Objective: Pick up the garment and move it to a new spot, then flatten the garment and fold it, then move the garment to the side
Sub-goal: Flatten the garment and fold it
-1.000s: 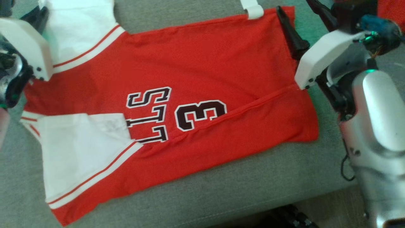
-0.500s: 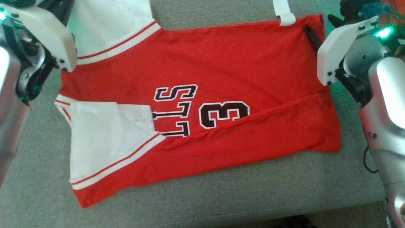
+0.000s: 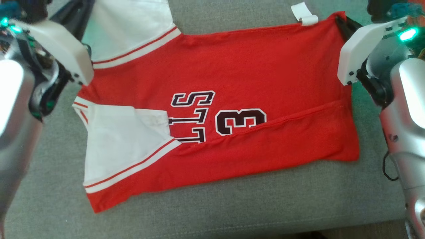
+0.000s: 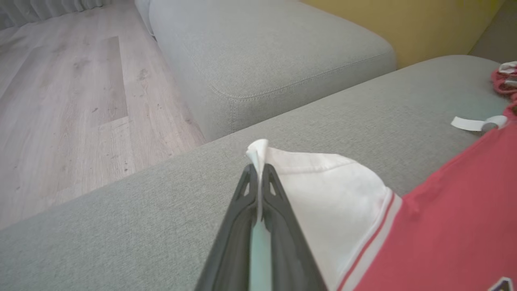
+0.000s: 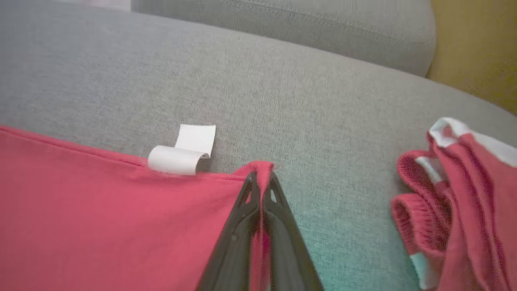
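While you look along the left gripper (image 4: 258, 173), you see its two dark fingers pressed together on the edge of a white sleeve (image 4: 323, 182), with a pinch of cloth standing up between the tips. That sleeve belongs to the garment (image 3: 232, 76), a red jersey with white sleeves. It is well apart from the white label (image 3: 303, 15), at the opposite end of the jersey's far edge.

Your right gripper (image 5: 261, 180) is closed as well. Its fingers meet on the red hem corner just beside the white label, and a little fold of red cloth pokes up between the tips.

From the head view you can see the garment lying spread out on the grey sofa cushion (image 3: 232, 209), stretched between the two grips along the edge that carries the white label. The edge farthest from the label is folded over onto the body. That flap covers the lower part of the number 3 (image 3: 240, 121) and part of the letters beside it. A second white sleeve (image 3: 123, 142) lies on the same folded side, well apart from the label.

Beyond the label, past the gripped corner, a separate bundle of red clothing (image 5: 452, 194) sits on the cushion, apart from the garment.
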